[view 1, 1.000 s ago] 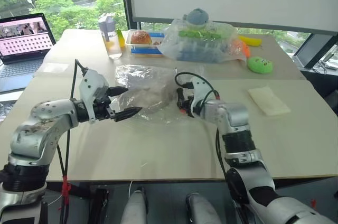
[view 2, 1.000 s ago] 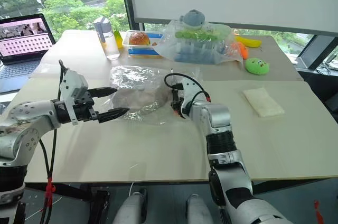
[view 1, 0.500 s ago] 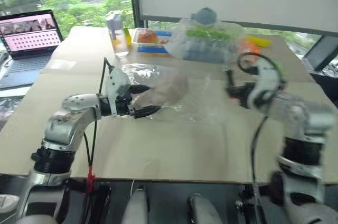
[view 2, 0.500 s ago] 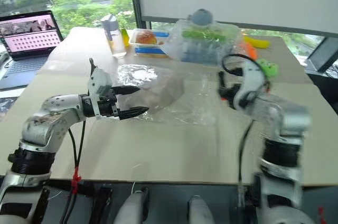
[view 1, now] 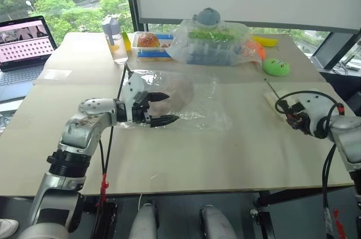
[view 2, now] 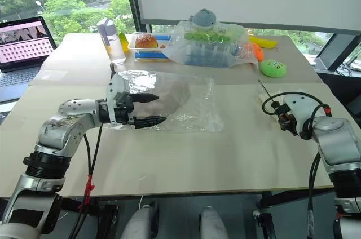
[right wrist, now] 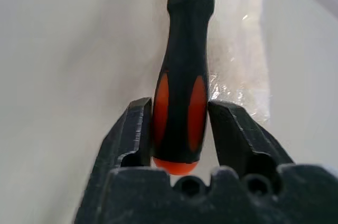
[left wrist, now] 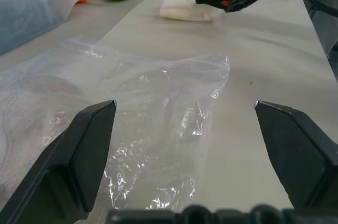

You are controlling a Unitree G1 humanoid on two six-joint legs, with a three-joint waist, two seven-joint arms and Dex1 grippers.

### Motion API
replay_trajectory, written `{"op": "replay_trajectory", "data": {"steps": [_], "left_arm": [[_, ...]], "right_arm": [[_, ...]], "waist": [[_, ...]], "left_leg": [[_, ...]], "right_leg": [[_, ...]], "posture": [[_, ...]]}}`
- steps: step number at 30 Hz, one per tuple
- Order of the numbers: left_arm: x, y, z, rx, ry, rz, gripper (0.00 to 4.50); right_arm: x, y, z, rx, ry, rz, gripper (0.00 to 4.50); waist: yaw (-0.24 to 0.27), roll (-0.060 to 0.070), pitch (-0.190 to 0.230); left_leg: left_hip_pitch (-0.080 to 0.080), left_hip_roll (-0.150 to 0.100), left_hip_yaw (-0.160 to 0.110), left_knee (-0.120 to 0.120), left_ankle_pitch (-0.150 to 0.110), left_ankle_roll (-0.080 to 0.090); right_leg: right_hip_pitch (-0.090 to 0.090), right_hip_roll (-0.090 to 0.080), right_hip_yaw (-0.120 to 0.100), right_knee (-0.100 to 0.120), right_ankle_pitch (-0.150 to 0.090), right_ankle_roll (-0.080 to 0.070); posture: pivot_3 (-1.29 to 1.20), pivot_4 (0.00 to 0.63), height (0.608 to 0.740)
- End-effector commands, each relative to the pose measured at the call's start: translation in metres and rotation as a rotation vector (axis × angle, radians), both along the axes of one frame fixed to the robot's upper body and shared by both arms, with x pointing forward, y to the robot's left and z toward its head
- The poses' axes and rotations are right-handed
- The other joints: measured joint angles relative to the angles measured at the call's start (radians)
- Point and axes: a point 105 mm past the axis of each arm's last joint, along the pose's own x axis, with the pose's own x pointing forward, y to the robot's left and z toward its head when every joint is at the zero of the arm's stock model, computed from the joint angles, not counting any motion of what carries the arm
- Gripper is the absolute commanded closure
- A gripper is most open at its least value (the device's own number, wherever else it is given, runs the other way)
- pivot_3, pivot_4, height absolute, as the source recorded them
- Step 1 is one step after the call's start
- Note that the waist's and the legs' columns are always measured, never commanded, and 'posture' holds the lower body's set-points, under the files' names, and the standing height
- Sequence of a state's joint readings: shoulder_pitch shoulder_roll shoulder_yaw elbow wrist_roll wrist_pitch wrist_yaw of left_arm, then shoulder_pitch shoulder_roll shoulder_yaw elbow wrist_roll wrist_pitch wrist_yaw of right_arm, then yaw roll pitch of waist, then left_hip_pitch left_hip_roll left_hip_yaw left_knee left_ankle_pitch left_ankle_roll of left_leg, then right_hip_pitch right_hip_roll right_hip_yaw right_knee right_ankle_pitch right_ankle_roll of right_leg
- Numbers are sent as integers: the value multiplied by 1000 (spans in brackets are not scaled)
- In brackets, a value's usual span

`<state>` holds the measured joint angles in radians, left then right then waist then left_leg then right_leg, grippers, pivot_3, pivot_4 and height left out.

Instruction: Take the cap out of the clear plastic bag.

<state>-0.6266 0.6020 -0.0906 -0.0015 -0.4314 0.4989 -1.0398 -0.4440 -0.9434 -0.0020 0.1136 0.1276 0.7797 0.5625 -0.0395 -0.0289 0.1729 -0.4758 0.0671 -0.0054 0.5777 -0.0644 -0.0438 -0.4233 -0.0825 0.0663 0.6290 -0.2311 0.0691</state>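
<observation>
Left gripper [view 1: 159, 108] gapes wide at the bag [view 1: 186, 101], empty.
Right wrist view shows the right gripper [right wrist: 182, 129] pinching a screwdriver [right wrist: 180, 76], well right of the bag.

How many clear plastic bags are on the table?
2: a flat crinkly bag holding the cap near the left hand, and a bulging bag of toys at the back. Others may be hidden.

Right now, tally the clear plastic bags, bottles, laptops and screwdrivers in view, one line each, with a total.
Clear plastic bags: 2 (flat bag, bulging bag)
Bottle: 1
Laptop: 1
Screwdriver: 1
Total: 5
</observation>
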Motion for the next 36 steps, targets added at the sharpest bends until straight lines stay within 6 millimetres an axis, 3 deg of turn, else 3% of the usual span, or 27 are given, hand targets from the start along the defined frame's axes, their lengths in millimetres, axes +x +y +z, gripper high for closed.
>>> {"op": "replay_trajectory", "data": {"steps": [1, 4, 13, 15, 17, 20, 23, 26, 29, 33, 36], "left_arm": [[-4, -3, 10, -11, -43, -8, 0], [-7, 0, 9, -4, -40, 0, 0], [-8, 5, 9, 4, -39, 23, 0], [-9, 5, 10, 7, -43, 23, 0], [-9, 5, 13, 12, -53, 18, 0], [-9, 5, 17, 14, -62, 15, 0], [-11, -2, 12, 48, -71, -25, 0], [-12, -4, -11, 206, -133, -77, 0], [-14, 8, -33, 374, -176, -149, 0], [-3, 18, -36, 540, -353, -206, 0], [31, 31, -42, 776, -566, -86, 0]], "right_arm": [[9, -1, 8, -20, -40, 11, 898], [13, 3, 2, -2, -31, 20, 100], [16, 11, 8, 6, -60, 34, 100], [15, 26, 26, 130, -110, 86, 100], [10, 57, 57, 356, -226, 212, 100], [-20, 102, 87, 527, -338, 483, 100], [-47, 119, 72, 503, -244, 579, 100], [-69, 141, 62, 558, -125, 701, 100], [-81, 164, 63, 616, -80, 806, 100], [-70, 163, 68, 626, -125, 754, 100], [-64, 158, 67, 619, -149, 707, 100]], "waist": [[0, 0, 0], [1, 0, 0], [3, 0, 0], [3, 0, 0], [2, 0, 0], [0, 0, 0], [16, 0, 0], [28, 0, 0], [23, 0, 0], [21, 0, 0], [32, 0, 0]], "left_leg": [[0, 0, 0, 0, 0, 1], [0, 0, 0, 0, 0, 0], [0, 0, 0, 0, 0, 0], [0, 0, 0, 0, 0, 0], [0, 0, 0, 0, 0, 0], [0, 2, -1, 0, 1, 1], [0, 2, -2, -1, 1, 1], [0, 2, -2, 1, -1, -1], [0, 2, -1, 3, -1, -1], [1, 3, -1, 2, -1, -2], [0, 3, 0, 3, -1, -2]], "right_leg": [[0, 0, 0, 0, 0, 0], [0, 0, 0, 0, 0, 0], [0, 1, 0, 0, 0, 0], [0, 1, 0, 0, 0, 0], [0, 1, 0, 1, 0, 0], [0, 3, 2, 2, 0, 1], [1, 5, 1, 2, 1, 3], [2, 4, 2, 0, 0, 0], [2, 3, 2, 0, 2, -2], [1, 4, 2, 0, 3, -4], [1, 3, 2, -1, 3, -4]], "posture": [[0, 150, 740], [0, 150, 740], [0, 150, 740], [0, 150, 740], [0, 150, 740], [0, 150, 740], [0, 150, 740], [0, 150, 740], [0, 150, 740], [0, 150, 740], [0, 150, 740]]}}
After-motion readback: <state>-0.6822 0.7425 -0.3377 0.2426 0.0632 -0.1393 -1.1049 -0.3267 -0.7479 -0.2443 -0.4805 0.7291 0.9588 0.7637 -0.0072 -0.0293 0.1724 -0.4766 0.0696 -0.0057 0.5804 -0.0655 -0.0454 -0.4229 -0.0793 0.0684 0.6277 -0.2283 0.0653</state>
